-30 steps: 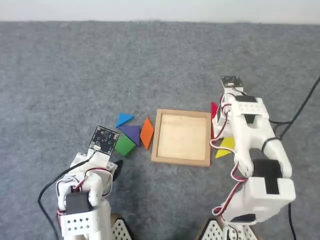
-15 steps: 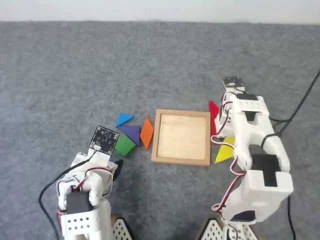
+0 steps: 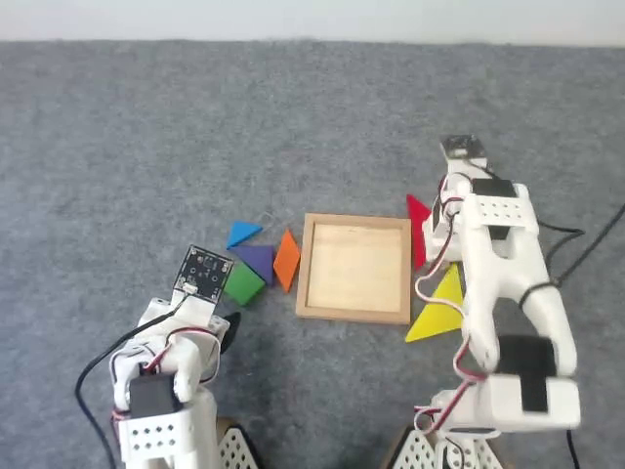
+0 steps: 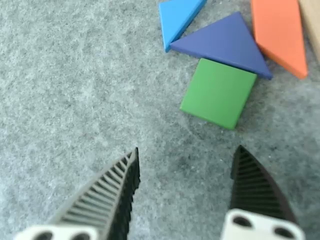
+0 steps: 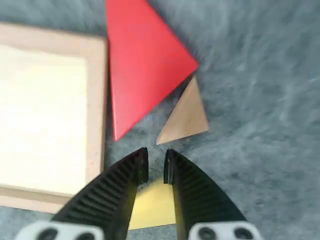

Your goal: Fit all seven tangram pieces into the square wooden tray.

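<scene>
Right claw (image 5: 155, 152) is basically clenched on nothing, tips just off the red triangle (image 5: 142, 65) corner, tan triangle (image 5: 185, 117) beside, yellow triangle (image 5: 152, 207) under it. Tray (image 5: 97, 100) is bare, right beside red. I'd open wide first, then drop over red's narrow tip so it doesn't skid. Left claw (image 4: 185, 155) hangs spread near the green square (image 4: 219, 92)
</scene>
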Tool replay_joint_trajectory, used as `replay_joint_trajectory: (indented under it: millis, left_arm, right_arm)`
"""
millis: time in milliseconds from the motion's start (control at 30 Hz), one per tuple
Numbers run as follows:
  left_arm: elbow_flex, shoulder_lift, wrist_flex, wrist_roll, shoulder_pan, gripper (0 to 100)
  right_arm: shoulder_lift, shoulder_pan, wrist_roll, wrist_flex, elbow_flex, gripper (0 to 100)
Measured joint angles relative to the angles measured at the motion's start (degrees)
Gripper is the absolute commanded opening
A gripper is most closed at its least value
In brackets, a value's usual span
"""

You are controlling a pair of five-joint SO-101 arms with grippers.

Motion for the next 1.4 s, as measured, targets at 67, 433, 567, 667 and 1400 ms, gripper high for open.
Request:
replay_joint_trajectory:
  millis: [67,433,567,667,1400]
  left_arm:
    - [0.0,0.0,0.0,0.0,0.0,28]
    - [0.0,0.0,0.0,0.0,0.0,28]
    - [0.0,0.0,0.0,0.0,0.0,28]
    - [0.0,0.0,0.0,0.0,0.0,28]
    - [0.0,0.0,0.0,0.0,0.0,28]
  right_arm:
    - [-4.04,-0.09,0.0,1.49,0.0,6.2]
    - [-23.91,-4.66,9.14,2.29,19.52,7.9]
    - [-24.0,-10.37,10.81,0.62,25.58,15.4]
    - [-24.0,-11.25,10.02,0.18,26.29,21.7]
    - [-5.63,-3.78,-12.4,-10.9,24.35,25.8]
